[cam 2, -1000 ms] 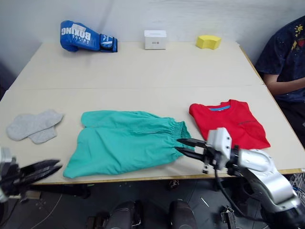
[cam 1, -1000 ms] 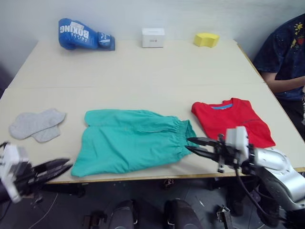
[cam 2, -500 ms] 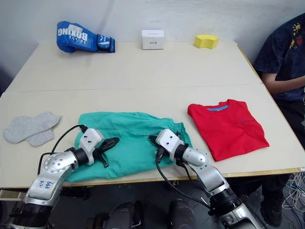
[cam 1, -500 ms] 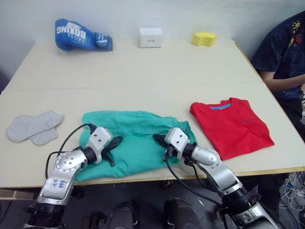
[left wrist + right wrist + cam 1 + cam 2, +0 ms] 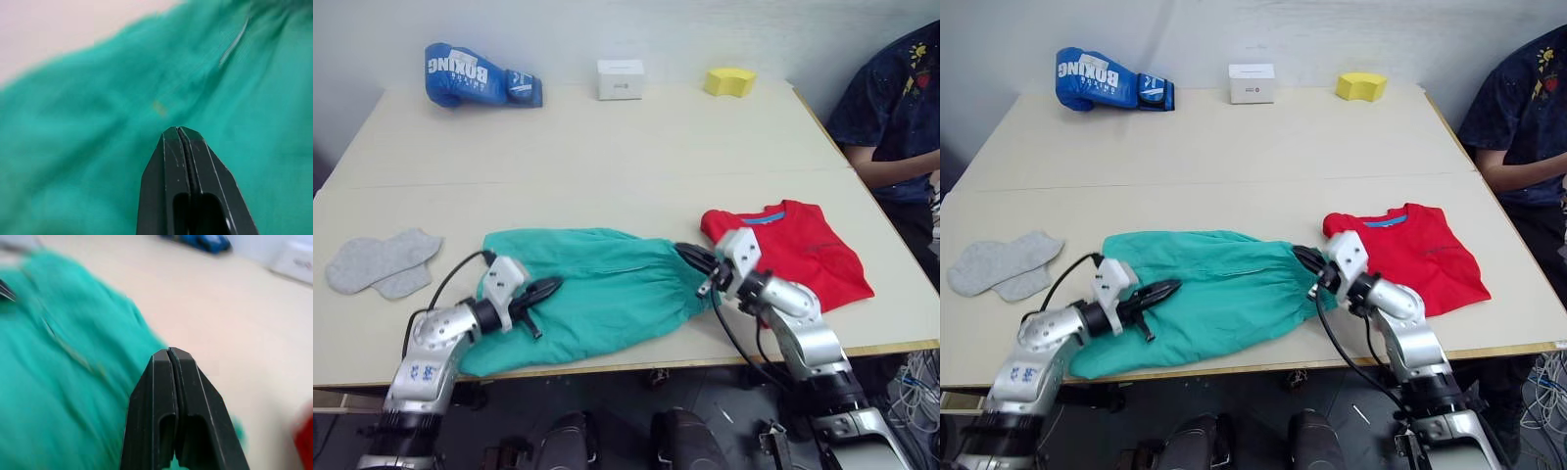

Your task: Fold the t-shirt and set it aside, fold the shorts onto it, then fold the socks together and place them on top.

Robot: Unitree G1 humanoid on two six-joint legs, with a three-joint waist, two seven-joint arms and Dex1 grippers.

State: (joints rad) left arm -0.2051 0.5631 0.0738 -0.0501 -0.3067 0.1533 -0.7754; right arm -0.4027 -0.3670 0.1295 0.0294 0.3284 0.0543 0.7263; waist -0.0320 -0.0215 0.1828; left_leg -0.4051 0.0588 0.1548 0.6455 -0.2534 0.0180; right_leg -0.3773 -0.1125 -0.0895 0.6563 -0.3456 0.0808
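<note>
The left gripper (image 5: 548, 287) rests on the shorts (image 5: 597, 294), fingers pressed together; the right gripper (image 5: 688, 257), likewise closed, sits at their waistband, the t-shirt (image 5: 803, 255) just beyond; a glove (image 5: 475, 73) reads "BOXING"; socks (image 5: 382, 262) lie outside the left gripper.

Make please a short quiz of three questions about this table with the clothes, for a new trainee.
1. True or false: the red t-shirt lies already folded, to the right of the green shorts.
2. Which thing is nearest to the grey socks?
A. the yellow sponge
B. the white box
C. the green shorts
3. Fill in: the left hand and the right hand both have their fingers ____ over the shorts.

Key: 1 true; 2 C; 3 shut. The blue boxing glove, the box and the sponge stand in a row at the far edge of the table.
</note>
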